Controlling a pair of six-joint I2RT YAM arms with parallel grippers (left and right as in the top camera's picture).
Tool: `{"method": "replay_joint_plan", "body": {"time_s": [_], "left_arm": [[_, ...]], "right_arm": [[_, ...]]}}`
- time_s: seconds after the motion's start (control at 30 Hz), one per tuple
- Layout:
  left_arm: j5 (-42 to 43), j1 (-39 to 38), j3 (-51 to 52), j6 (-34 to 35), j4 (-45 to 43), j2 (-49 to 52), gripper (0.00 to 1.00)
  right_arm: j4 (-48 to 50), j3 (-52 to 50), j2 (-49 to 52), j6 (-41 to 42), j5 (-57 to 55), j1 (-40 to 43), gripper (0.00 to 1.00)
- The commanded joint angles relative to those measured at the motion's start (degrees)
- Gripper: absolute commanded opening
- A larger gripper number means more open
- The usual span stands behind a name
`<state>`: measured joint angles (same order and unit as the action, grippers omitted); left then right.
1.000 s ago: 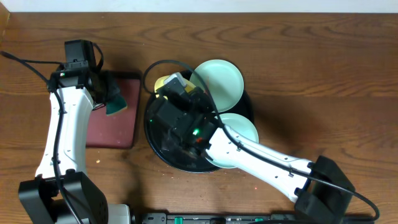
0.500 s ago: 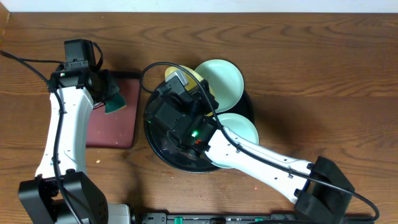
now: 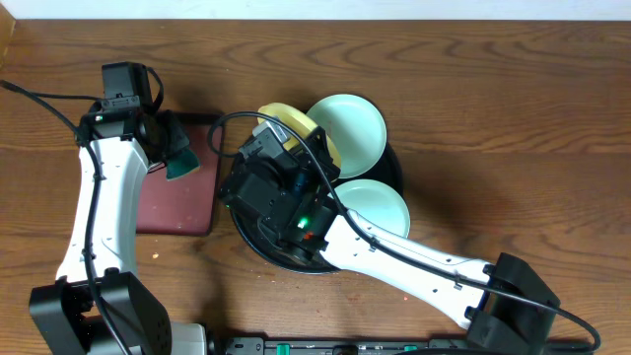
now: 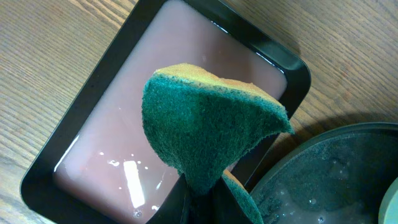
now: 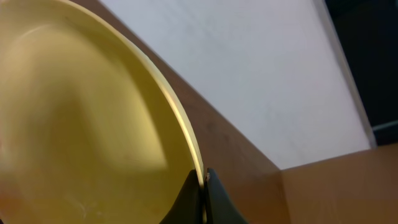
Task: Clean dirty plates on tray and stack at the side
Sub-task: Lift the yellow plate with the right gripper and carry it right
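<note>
Setting a plate down looks like the step in hand: the right gripper point(image 5: 203, 180) is clamped on the rim of the yellow plate point(image 5: 81, 124), held tilted above the black tray point(image 3: 392, 170) (two aqua plates point(image 3: 350, 128) lie on it). The left gripper point(image 4: 199, 196) pinches a green sponge point(image 4: 211, 130) over the maroon tray point(image 4: 155, 93), apart from that plate, so next the plate must go down on the table at the side.

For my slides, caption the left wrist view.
Left gripper holds a green sponge over the maroon tray, black tray at lower right.
</note>
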<state>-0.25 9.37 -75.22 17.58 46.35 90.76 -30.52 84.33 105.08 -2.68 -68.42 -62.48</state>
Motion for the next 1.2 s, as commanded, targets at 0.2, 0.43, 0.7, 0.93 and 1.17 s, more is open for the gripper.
{"method": "replay_joint_plan", "body": {"time_s": [0.2,0.43,0.7,0.93,1.17], "left_arm": [[-0.9,0.22,0.66,-1.51,1.27,-0.04,0.08],[-0.9,0.22,0.85,-1.51,1.55,-0.04,0.07],[-0.9,0.22,0.85,-1.51,0.96,-0.04,0.08],[-0.9,0.22,0.85,-1.51,0.96,-0.04,0.07],[-0.9,0.22,0.85,-1.51,0.92,-0.04,0.08]], "right_arm": [[-7.02,1.16,-2.36,14.08,24.46,3.82,0.01],[-8.63,1.16,-9.57,15.93,48.78,14.69,0.01],[-14.73,1.16,-17.38,17.25,70.2,35.76,0.01],[-25.24,-0.39,-16.79,13.73,73.02,54.47,0.01],[-23.39,-10.91,-16.24,8.96,75.14,67.84,0.01]]}}
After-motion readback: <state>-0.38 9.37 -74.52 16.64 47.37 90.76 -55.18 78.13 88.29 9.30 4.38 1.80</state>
